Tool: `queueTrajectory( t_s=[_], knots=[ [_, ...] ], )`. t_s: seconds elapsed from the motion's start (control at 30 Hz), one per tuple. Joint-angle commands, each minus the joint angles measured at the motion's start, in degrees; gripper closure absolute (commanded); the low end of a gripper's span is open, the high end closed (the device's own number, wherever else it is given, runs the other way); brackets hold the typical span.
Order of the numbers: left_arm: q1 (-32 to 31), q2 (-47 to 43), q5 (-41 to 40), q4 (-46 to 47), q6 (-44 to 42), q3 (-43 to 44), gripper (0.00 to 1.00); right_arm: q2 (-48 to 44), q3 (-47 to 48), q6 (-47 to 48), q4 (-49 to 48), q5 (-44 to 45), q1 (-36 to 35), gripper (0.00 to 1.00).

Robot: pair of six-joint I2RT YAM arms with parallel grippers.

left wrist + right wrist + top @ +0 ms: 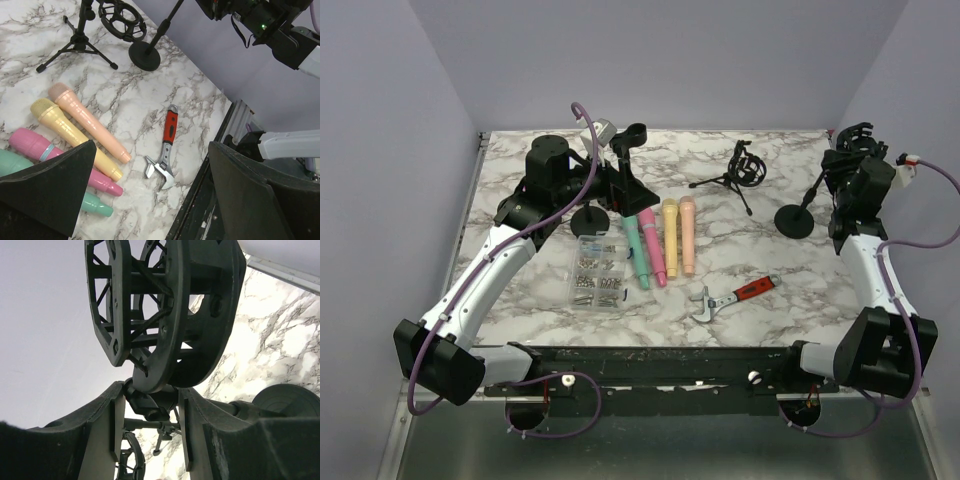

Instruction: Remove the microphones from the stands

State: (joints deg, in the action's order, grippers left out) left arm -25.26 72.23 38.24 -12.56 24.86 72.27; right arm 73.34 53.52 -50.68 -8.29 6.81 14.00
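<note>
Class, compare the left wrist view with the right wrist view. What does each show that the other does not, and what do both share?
Only the left wrist view shows four pastel microphones lying side by side, the red-handled wrench, and the left tool with its jaws wide open and holding nothing.

Only the right wrist view shows a black shock mount close up from below, with the right tool closed on the joint under it.

Both show the marbled tabletop and the round stand base.

Red-handled wrench, screw box
</note>
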Motion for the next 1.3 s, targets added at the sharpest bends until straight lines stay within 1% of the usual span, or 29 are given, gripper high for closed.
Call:
queueTrajectory(
  t_s=[0.0, 0.33, 0.53, 0.6, 0.77, 0.83, 0.9, 1.0, 1.1, 1.17, 1.27],
  knots=[
    [-0.3, 0.2, 1.8, 1.1, 0.0, 0.9, 0.01, 3.5, -7.5, 4.5, 11.6, 1.0, 0.5, 0.77],
    [-0.3, -0.2, 2.0, 1.6, 0.5, 0.5, 0.01, 7.6, -10.1, 6.3, 9.7, 2.6, 0.5, 0.75],
    [-0.4, -0.5, 2.0, 1.7, 0.5, 0.5, 0.01, 8.9, -11.3, 8.1, 8.8, 3.2, 0.5, 0.71],
    [-0.4, -0.6, 2.1, 1.7, 0.5, 0.5, 0.01, 9.3, -11.5, 8.6, 7.2, 3.4, 0.5, 0.7],
    [-0.4, -0.7, 1.8, 1.6, 0.4, 0.4, 0.01, 9.1, -10.8, 9.7, 7.7, 2.2, 0.5, 0.69],
    [-0.4, -0.7, 1.8, 1.6, 0.4, 0.4, 0.02, 8.1, -9.6, 10.1, 8.2, 1.8, 0.4, 0.63],
    [-0.4, -0.6, 1.9, 1.7, 0.4, 0.5, 0.01, 7.1, -8.1, 10.7, 10.9, 2.1, 0.4, 0.57],
    [-0.4, -0.6, 2.0, 1.8, 0.5, 0.4, 0.01, 5.7, -6.0, 11.5, 13.4, 3.0, 0.4, 0.41],
    [-0.4, -0.6, 2.0, 1.8, 0.6, 0.4, 0.01, 3.8, -5.4, 11.7, 15.1, 3.9, 0.3, 0.28],
    [-0.4, -0.6, 2.1, 1.8, 0.6, 0.4, 0.01, 3.1, -5.1, 11.7, 16.2, 3.9, 0.3, 0.23],
    [-0.3, -0.7, 2.2, 1.9, 0.7, 0.4, 0.01, 2.3, -4.5, 12.2, 17.9, 3.5, 0.0, 0.19]
  ],
)
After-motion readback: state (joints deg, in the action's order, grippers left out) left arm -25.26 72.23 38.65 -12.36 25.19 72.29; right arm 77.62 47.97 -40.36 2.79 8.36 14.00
